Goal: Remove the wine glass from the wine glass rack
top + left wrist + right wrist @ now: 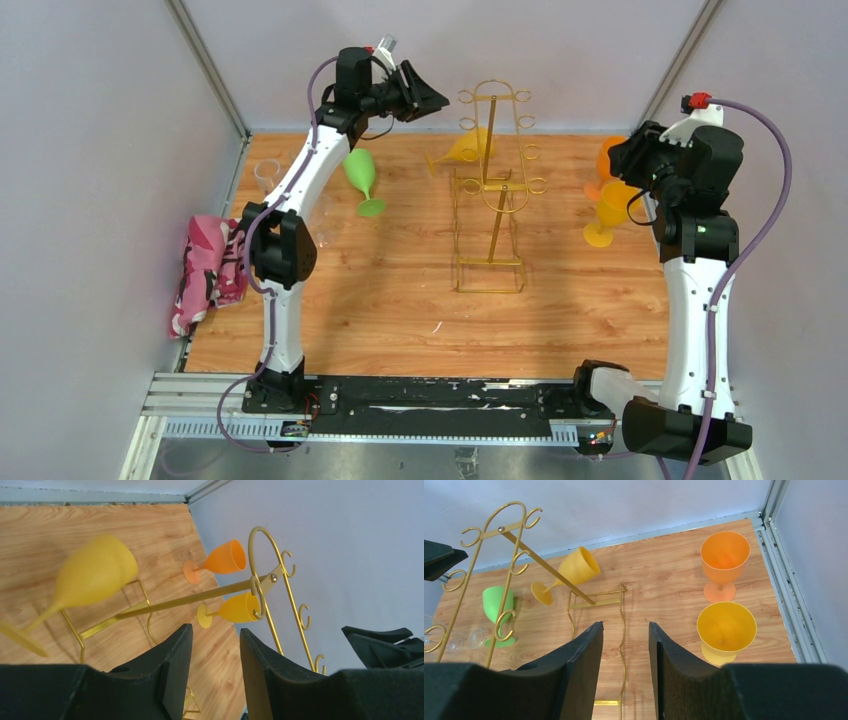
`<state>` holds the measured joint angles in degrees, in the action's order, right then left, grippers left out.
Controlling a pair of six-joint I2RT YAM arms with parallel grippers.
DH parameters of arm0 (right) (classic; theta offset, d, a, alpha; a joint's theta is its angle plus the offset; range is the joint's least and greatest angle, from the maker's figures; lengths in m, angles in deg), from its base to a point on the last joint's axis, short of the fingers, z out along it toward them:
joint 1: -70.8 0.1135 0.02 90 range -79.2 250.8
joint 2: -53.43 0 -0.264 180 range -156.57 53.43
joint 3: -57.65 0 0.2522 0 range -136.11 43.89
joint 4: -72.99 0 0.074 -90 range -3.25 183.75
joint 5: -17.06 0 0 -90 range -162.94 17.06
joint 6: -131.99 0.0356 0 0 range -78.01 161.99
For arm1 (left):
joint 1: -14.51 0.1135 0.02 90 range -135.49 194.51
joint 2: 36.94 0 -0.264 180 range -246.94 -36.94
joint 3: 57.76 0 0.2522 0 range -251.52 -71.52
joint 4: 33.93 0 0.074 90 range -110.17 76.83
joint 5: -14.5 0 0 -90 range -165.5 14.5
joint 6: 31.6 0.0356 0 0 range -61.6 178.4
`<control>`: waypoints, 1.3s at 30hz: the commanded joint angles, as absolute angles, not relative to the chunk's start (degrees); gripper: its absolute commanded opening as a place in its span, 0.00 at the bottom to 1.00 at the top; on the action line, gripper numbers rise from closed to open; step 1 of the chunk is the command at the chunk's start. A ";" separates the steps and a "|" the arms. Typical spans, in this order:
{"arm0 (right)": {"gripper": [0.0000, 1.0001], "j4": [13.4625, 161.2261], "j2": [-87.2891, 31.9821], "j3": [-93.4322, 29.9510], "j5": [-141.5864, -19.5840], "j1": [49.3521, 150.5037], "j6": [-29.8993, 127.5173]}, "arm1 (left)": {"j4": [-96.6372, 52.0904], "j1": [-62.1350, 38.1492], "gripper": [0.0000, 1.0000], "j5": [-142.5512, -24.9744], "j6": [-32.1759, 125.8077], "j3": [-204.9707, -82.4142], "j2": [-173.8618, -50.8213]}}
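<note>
Yellow plastic wine glass (pixel 463 148) lies on table behind thin gold wire rack (pixel 490 190), upper centre of overhead view. Left hand (pixel 215 630) and right hand (pixel 625 625) are both part open, empty, clear of it. Risk: a hand snags a hook during the reach, and the light rack likely tips.

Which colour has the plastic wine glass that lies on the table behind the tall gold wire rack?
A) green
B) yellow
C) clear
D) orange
B: the yellow plastic wine glass lies on the table behind the tall gold wire rack, while the green wine glass lies on its side and the orange wine glass stands upright on the wooden table.
</note>
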<state>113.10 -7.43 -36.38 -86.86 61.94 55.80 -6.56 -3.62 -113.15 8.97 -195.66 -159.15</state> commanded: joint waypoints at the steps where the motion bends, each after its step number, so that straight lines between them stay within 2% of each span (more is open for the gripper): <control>1: 0.43 111.05 -6.56 -35.73 -88.27 62.65 56.41 | -7.18 -3.73 0.45 -113.52 9.58 -195.27 -158.12; 10: 0.44 110.83 -7.45 -35.62 -90.14 62.64 56.13 | 9.09 -4.22 0.43 -99.60 23.95 -195.41 -154.99; 16: 0.44 110.56 -8.11 -35.69 -91.86 62.63 56.35 | 9.96 -6.91 0.43 -91.54 30.29 -188.70 -147.12; 18: 0.44 111.07 -8.36 -35.84 -91.57 62.63 55.96 | 11.85 -8.64 0.43 -86.00 33.88 -188.90 -143.72; 21: 0.50 112.20 -8.86 -36.25 -90.50 63.08 55.15 | 12.36 -11.86 0.43 -77.19 39.92 -186.68 -136.23; 30: 0.56 112.44 -9.23 -36.27 -88.81 64.92 54.74 | 1.92 -17.38 0.53 -61.27 44.62 -162.05 -106.26; 36: 0.58 111.58 -7.59 -35.00 -87.78 65.53 54.66 | 4.37 -17.35 0.54 -53.90 45.68 -156.80 -97.55; 39: 0.62 111.38 -6.54 -34.07 -86.92 65.60 54.47 | 5.75 -17.39 0.54 -50.28 46.21 -156.10 -95.11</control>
